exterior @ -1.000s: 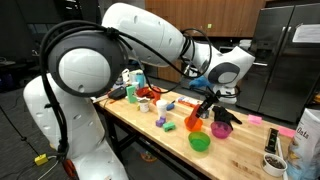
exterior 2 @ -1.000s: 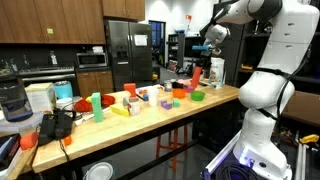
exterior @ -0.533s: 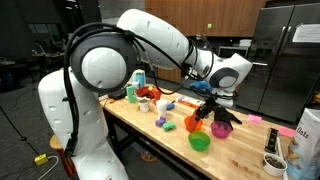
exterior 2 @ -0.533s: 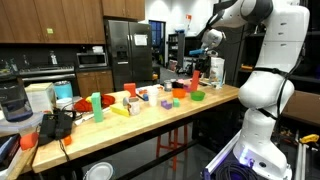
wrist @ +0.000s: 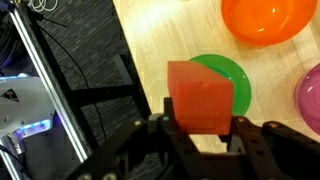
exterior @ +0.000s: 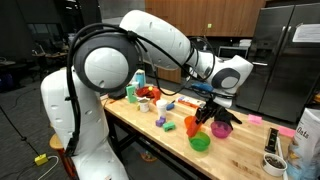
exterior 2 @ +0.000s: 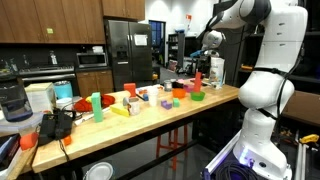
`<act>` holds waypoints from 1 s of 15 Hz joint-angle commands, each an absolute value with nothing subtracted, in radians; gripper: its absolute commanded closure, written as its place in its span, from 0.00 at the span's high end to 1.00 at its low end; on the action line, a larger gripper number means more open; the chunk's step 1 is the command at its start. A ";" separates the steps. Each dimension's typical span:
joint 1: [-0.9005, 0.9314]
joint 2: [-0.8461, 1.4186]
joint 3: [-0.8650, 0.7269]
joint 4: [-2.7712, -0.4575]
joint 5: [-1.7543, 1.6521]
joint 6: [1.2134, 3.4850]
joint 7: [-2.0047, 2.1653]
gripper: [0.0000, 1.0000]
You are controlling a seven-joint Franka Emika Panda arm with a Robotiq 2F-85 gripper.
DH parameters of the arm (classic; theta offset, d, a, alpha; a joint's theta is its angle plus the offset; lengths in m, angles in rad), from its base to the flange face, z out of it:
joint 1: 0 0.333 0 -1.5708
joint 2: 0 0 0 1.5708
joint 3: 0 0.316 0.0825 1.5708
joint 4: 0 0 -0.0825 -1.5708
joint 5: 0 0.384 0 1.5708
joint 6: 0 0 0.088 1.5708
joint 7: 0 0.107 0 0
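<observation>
My gripper (wrist: pixel 200 125) is shut on an orange-red block (wrist: pixel 200 95), with one finger on each side of it. The block hangs above a green bowl (wrist: pixel 228 75) on the light wooden table (wrist: pixel 150 40). An orange bowl (wrist: pixel 265 20) lies just beyond the green one, and the rim of a pink bowl (wrist: pixel 310 100) shows at the right edge. In an exterior view the held block (exterior 2: pixel 197 77) hangs over the green bowl (exterior 2: pixel 197 96) near the table's end. In an exterior view the gripper (exterior: pixel 207 114) is above the green bowl (exterior: pixel 199 143), beside a pink bowl (exterior: pixel 221 128).
More coloured cups and blocks (exterior: pixel 163 108) are spread along the table (exterior 2: pixel 120 118). The table edge (wrist: pixel 125 50) drops to a dark floor with cables and a metal frame (wrist: pixel 40 90). A white bag (exterior: pixel 305 135) and a white pot (exterior: pixel 273 160) stand at the far end.
The arm's elbow has hardly moved. The gripper has sunk slightly with the orange-red block still in its jaws. The bowls have not moved.
</observation>
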State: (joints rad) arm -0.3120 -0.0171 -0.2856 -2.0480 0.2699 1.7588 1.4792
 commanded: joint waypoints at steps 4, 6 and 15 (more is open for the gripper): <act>-0.321 -0.065 -0.304 -2.041 0.182 1.643 1.673 0.15; -0.324 -0.070 -0.308 -2.031 0.170 1.618 1.706 0.15; -0.321 -0.049 -0.309 -2.016 0.180 1.620 1.702 0.40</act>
